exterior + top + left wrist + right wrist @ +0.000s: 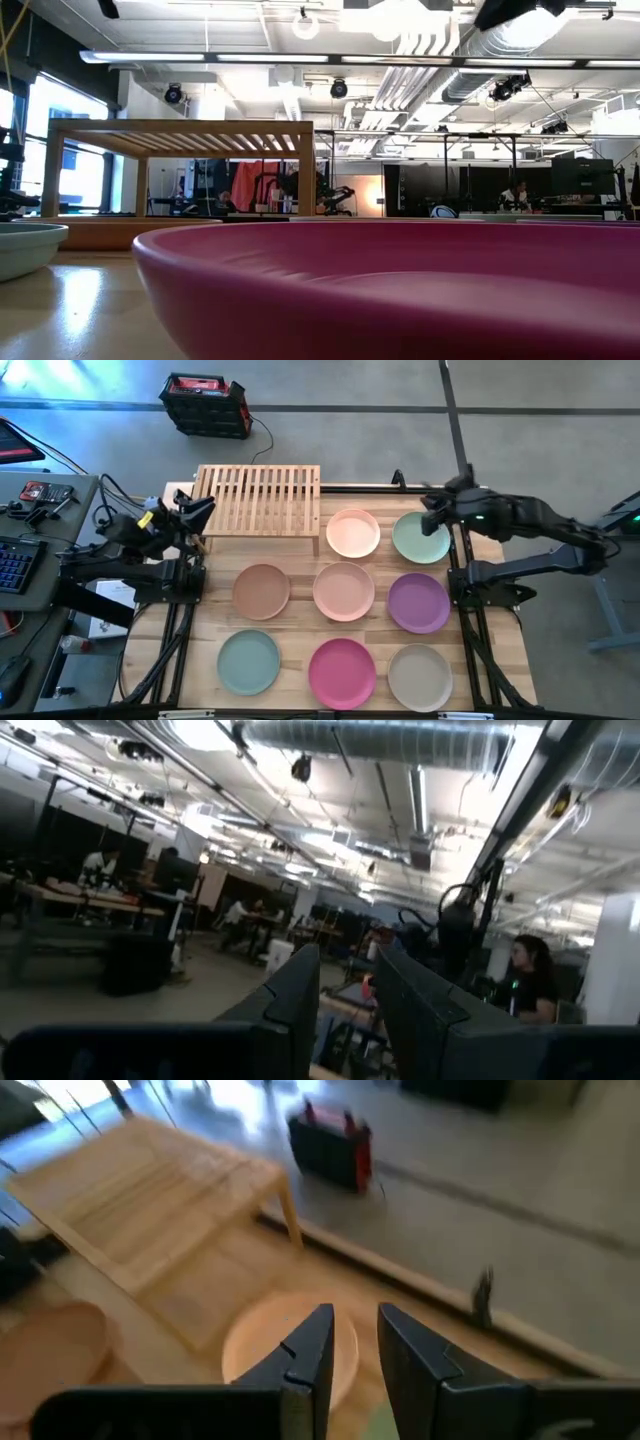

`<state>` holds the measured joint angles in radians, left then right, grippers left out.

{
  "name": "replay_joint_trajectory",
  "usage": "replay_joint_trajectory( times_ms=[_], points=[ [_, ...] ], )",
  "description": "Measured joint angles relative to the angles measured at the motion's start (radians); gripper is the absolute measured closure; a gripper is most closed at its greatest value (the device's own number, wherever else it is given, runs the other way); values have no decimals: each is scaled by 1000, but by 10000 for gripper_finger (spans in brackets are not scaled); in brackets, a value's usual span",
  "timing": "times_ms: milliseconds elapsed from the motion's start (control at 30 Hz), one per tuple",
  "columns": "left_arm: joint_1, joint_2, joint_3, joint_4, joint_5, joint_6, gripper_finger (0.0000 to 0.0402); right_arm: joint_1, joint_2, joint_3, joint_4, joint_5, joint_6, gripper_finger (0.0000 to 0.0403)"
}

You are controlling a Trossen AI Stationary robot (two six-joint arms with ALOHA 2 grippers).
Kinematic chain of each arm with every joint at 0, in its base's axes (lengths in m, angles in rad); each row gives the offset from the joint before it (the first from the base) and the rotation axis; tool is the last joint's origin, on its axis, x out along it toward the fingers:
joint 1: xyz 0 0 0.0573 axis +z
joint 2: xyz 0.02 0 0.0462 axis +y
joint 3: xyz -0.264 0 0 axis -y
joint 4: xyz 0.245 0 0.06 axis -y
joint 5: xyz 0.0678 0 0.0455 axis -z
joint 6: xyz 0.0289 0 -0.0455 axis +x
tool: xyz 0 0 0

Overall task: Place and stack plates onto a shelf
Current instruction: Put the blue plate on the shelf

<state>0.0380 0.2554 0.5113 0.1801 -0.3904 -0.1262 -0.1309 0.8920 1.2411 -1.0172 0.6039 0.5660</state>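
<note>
1. I see the right gripper hovering above the sage green plate, fingers slightly apart, holding nothing.
2. I should lower squarely onto the plate's rim before clamping.
3. The slatted shelf stands empty.
4. The left gripper waits beside it, fingers slightly apart.

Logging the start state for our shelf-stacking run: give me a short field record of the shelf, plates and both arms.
shelf: far left of table, nothing on its slats
plates on table: eight, none stacked
far row: peach plate, sage green plate
near row: teal plate, magenta plate, beige plate
right gripper: above the sage green plate, jaws slightly apart, holding nothing
left gripper: beside the shelf's left end, jaws apart, empty
</note>
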Motion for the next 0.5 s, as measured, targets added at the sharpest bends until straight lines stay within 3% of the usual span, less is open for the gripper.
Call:
replay_joint_trajectory(
  times_ms=[233,500],
  points=[
    [0,0,1,-134,0,-30,312,-81,144,5,-120,-180,137,334],
    [0,0,1,-286,1,-56,312,-125,318,5,-162,-274,197,334]
  ],
)
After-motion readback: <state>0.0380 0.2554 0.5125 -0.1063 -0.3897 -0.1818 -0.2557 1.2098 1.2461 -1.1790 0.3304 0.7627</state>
